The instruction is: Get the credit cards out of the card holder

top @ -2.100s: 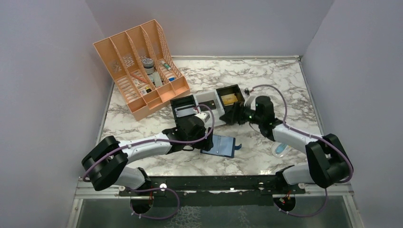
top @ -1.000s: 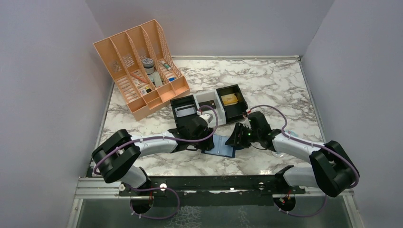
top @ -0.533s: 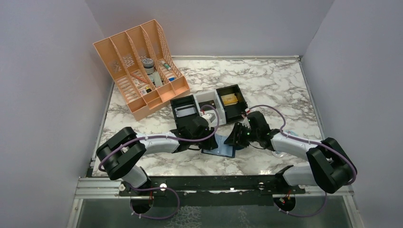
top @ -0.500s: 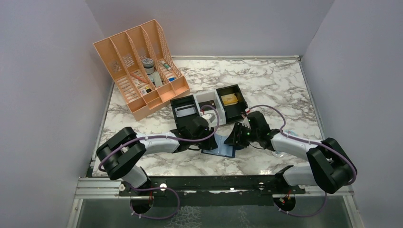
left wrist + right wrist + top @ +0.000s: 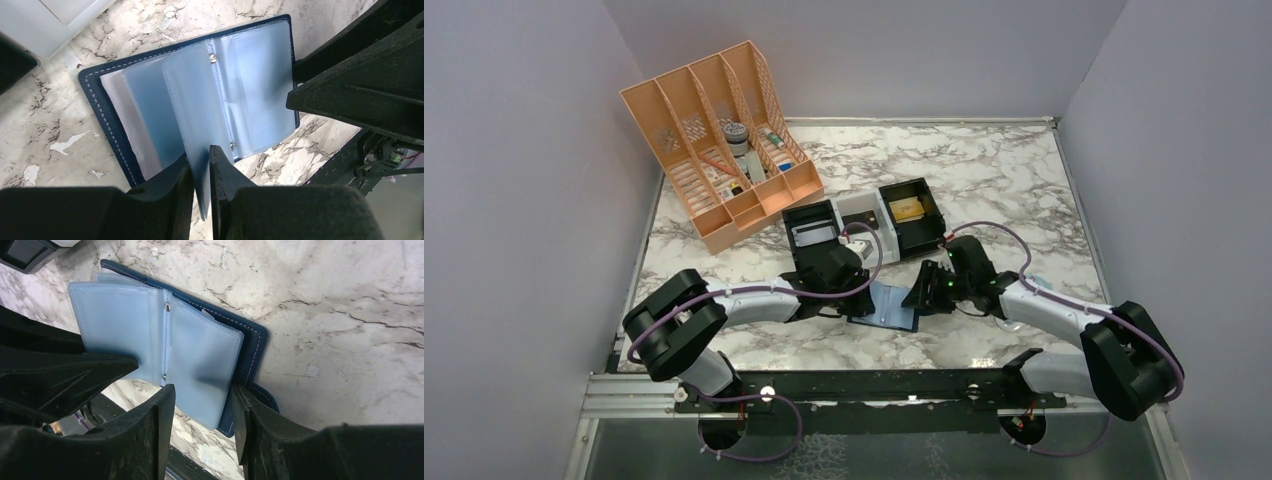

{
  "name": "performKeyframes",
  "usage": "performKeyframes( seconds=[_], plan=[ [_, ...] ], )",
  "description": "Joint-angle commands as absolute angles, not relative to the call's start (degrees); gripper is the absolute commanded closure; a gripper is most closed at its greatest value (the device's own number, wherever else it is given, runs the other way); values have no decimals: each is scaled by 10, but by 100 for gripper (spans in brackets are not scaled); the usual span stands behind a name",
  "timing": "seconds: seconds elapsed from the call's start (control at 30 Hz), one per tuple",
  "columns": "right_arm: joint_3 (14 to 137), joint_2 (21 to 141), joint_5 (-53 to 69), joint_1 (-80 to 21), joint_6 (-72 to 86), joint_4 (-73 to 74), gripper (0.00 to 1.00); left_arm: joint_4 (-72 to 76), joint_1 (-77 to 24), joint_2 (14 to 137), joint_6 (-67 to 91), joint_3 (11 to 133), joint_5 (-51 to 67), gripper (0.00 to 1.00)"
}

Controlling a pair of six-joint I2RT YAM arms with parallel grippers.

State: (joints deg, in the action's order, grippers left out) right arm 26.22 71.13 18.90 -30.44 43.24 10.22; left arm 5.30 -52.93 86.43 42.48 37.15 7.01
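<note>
Two arms now crowd the card holder (image 5: 890, 305) at the table's middle. From above, the right gripper (image 5: 921, 297) has swung down from the black tray (image 5: 921, 231), where a gold-tan credit card (image 5: 907, 208) lies, to the holder's right edge. The left gripper (image 5: 856, 287) sits at its left edge. That reads as one card out and both arms set up for the next.

Left wrist view: the left gripper (image 5: 201, 172) has narrowed right down, and one translucent blue plastic sleeve (image 5: 192, 105) of the open card holder (image 5: 107, 107) stands pinched between its fingers, lifted like a page. The right gripper (image 5: 360, 90) looms dark at upper right. No card shows in the sleeves from here.

Right wrist view: the right gripper (image 5: 202, 415) is about half spread, straddling the near corner of the card holder (image 5: 252, 347). Its jaws flank the blue leaf and navy cover without clamping them. The left gripper (image 5: 60, 375) fills the left side.
</note>
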Motion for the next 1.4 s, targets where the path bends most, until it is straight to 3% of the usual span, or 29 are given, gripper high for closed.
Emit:
performKeyframes(
  seconds=[0.0,0.37,0.47,0.6,0.67,0.9,1.0,1.1,1.17,1.27,1.37],
  plan=[
    [245,735,210,-308,436,81,55,51,-529,865,412,382,70,83],
    [243,776,285,-308,478,-33,65,50,-543,894,408,384,75,91],
    [245,789,311,-308,493,-69,72,50,-545,891,408,384,73,92],
    [250,808,330,-309,500,-94,93,49,-547,890,406,389,73,92],
    [253,808,320,-308,493,-83,99,46,-547,888,405,390,72,92],
    [292,780,177,-308,419,61,99,42,-548,862,409,386,68,93],
    [302,798,194,-308,368,83,98,48,-551,851,423,383,79,93],
    [313,825,263,-308,323,86,93,64,-557,845,442,374,107,86],
    [312,810,256,-308,323,92,88,51,-559,832,451,367,89,73],
    [328,757,170,-308,330,134,76,3,-560,793,455,361,41,60],
    [354,703,69,-308,323,177,62,-50,-559,755,447,371,-4,41]
  ],
)
